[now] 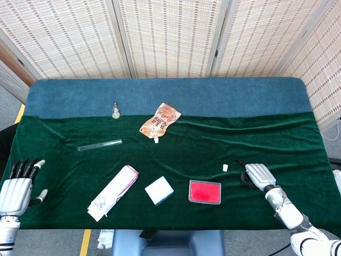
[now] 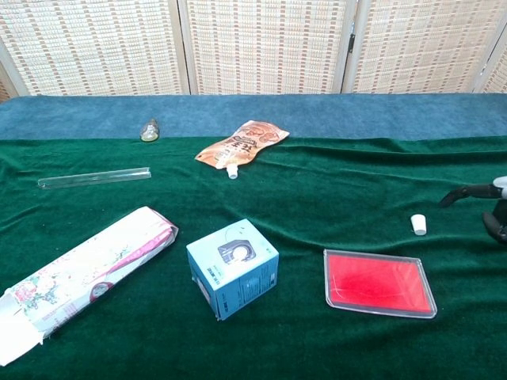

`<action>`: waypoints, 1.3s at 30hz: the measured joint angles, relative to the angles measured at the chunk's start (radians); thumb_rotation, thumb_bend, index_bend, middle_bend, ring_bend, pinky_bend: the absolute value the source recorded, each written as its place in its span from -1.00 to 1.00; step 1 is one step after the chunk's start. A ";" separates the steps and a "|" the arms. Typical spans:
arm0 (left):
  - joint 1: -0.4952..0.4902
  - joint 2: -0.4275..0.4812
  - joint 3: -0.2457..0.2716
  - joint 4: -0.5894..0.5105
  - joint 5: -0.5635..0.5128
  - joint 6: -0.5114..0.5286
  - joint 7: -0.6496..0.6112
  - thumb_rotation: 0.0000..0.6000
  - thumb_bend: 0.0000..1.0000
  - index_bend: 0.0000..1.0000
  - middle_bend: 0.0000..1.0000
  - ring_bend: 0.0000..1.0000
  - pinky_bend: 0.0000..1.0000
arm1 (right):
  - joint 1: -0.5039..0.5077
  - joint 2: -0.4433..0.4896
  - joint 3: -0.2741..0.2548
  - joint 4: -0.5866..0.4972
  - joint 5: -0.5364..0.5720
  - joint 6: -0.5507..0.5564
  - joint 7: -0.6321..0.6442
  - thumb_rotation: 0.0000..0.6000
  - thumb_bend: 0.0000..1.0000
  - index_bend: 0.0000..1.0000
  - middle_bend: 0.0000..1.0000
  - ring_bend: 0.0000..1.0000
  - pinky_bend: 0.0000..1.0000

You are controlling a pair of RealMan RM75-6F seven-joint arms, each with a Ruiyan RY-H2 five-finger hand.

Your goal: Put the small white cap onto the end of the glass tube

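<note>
The small white cap (image 1: 225,167) (image 2: 419,224) stands on the green cloth right of centre. The clear glass tube (image 1: 99,144) (image 2: 94,178) lies flat on the cloth at the left. My right hand (image 1: 254,175) (image 2: 489,202) hovers just right of the cap, fingers apart, holding nothing; a fingertip (image 2: 448,199) reaches toward the cap without touching it. At the table's front left corner my left hand (image 1: 17,186) holds nothing, its fingers spread; the chest view does not show it.
An orange spout pouch (image 1: 159,121) and a small glass vial (image 1: 115,110) lie at the back. A long floral box (image 1: 113,192), a blue-white carton (image 1: 159,190) and a red tray (image 1: 205,192) lie along the front, the tray just below the cap.
</note>
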 measured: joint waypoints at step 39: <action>0.005 -0.010 0.010 0.016 0.005 -0.005 -0.016 1.00 -0.41 -0.61 -0.72 -0.84 -1.00 | -0.010 0.023 -0.108 -0.112 -0.059 0.087 -0.096 0.45 0.74 -0.61 0.79 1.00 1.00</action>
